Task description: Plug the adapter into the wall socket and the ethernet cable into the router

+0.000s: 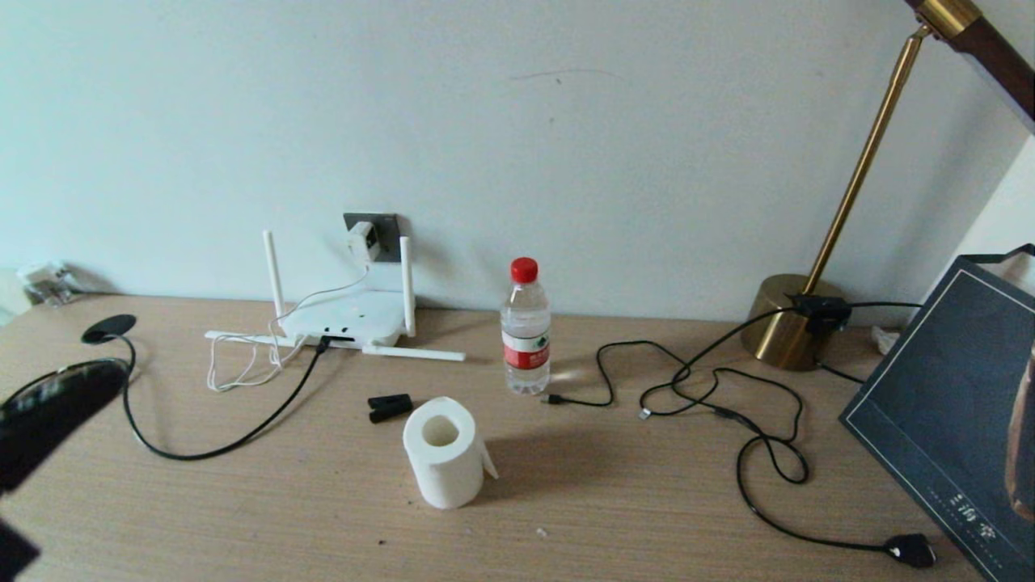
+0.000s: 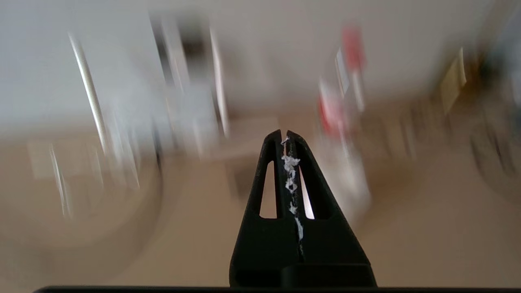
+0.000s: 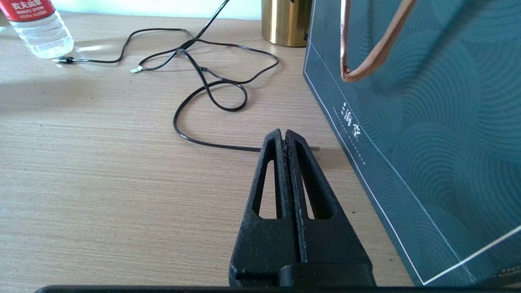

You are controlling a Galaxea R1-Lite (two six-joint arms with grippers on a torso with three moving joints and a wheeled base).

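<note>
Cables are looking sorted, since your small white cube adapter (image 1: 361, 240) is sitting in the dark grey wall socket (image 1: 385, 225) and the thick black ethernet cable (image 1: 242, 436) is reaching the flat white router (image 1: 348, 319), but you're swinging the left gripper (image 2: 284, 136), fingers pressed together and empty like the right gripper (image 3: 283, 135), and snagging that cable could be yanking it out.

wooden table (image 1: 323, 517), router (image 1: 349, 320), bottle (image 1: 525, 330), paper roll (image 1: 442, 451)

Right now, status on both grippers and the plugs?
Left gripper shut, empty; right gripper shut, empty, beside the bag. Adapter in wall socket. Ethernet cable in router. Nothing blocking.
</note>
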